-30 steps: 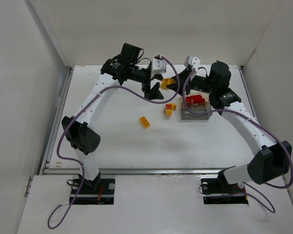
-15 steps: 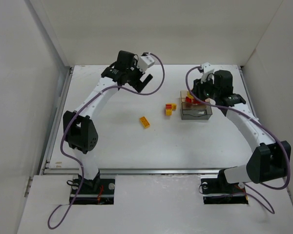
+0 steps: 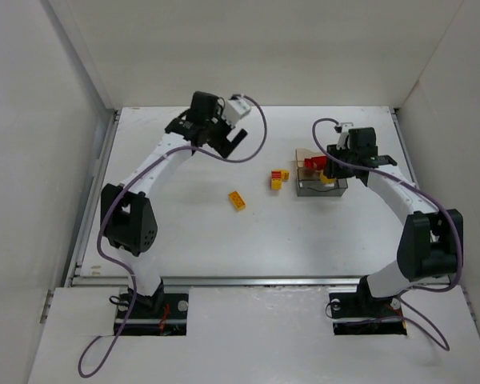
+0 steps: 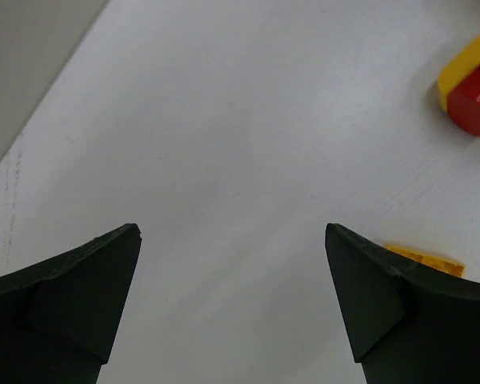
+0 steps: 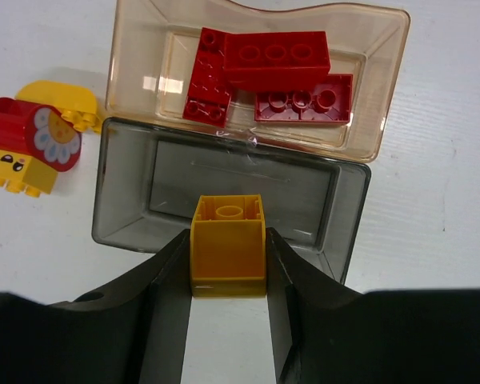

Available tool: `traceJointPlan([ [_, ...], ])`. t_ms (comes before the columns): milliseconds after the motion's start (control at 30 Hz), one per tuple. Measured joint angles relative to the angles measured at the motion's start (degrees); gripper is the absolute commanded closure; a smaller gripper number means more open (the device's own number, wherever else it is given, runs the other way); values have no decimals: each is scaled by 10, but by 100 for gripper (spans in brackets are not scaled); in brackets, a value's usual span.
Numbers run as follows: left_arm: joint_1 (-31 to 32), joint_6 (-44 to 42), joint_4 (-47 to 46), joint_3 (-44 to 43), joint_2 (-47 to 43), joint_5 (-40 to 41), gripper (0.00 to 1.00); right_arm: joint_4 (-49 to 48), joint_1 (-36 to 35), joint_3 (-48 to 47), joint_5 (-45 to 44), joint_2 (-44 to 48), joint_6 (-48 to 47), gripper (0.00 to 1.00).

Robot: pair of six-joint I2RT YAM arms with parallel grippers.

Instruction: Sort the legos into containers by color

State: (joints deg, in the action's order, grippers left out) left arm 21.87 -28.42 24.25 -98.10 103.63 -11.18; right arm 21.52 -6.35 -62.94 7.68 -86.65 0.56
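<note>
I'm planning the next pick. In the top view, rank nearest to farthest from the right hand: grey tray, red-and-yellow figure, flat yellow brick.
1. grey tray, directly under the right hand, which holds a yellow cube
2. red-and-yellow figure, left of the tray
3. flat yellow brick, farther left, mid-table

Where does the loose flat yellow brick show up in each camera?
Top external: flat yellow brick near centre, lower left of the red-and-yellow figure.
Left wrist: at the lower right; the figure is top right.
Right wrist: not in it; the square yellow brick held there is another piece.
Shared landmark: the figure, at the left in the right wrist view.
</note>
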Motion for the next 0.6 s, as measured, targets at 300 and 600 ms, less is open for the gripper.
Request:
traceJointPlan([
  [300,58,-103,4,144,-7,52,0,8,0,-14,-15,-26,14,27],
  [600,113,-145,14,188,-15,48,0,22,0,-35,-15,-37,17,17],
])
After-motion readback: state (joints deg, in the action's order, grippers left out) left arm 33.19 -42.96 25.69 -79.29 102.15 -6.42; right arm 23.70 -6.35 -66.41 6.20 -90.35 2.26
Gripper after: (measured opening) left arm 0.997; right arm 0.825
